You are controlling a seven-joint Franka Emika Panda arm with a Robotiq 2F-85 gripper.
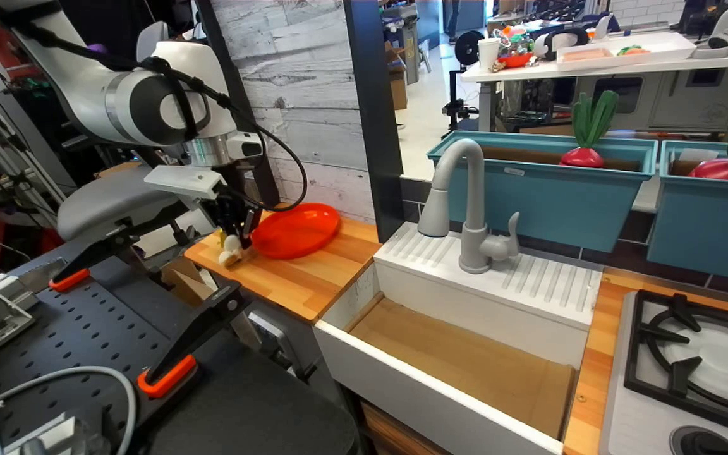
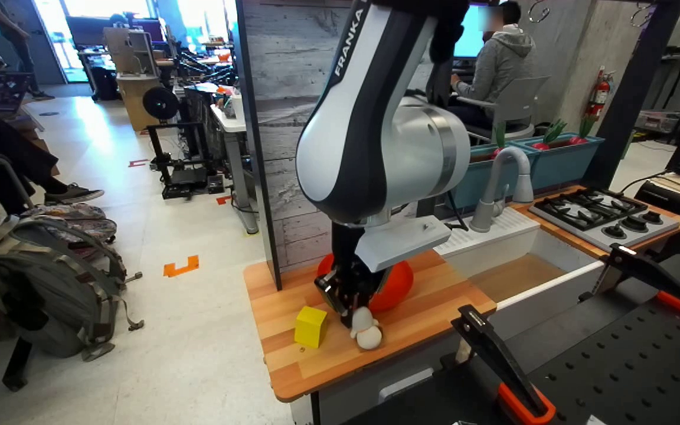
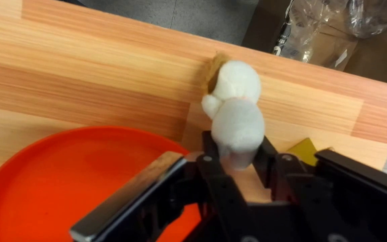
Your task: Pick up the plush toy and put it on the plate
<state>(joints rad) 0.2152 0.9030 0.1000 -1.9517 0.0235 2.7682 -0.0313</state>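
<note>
Claw (image 3: 238, 144): pinching the plush toy (image 3: 238, 80) by its nearer round lobe, from both sides.
Plush toy: tilted, near the edge of the tabletop (image 2: 281, 372), just off the plate (image 3: 62, 185); whether its underside touches that surface is hard to judge from these angles.
Plate: glossy face up on the tabletop, at 8 o'clock from the toy in the wrist view.
Yellow block (image 2: 310, 326): on the tabletop, at 9 o'clock from the toy in an exterior view.
Sink (image 1: 402, 393): at 4 o'clock from the plate in an exterior view, a brown sheet (image 1: 465, 360) lying along its floor.
Teal planters (image 1: 560, 202): at 1 and 2 o'clock from the sink in that same view, holding brown filling (image 1: 522, 153) and red vegetables (image 1: 582, 158) with green tops.
Cardboard box (image 3: 375, 64): at 2 o'clock from the toy in the wrist view, clear plastic wrapping (image 3: 378, 16) inside.
</note>
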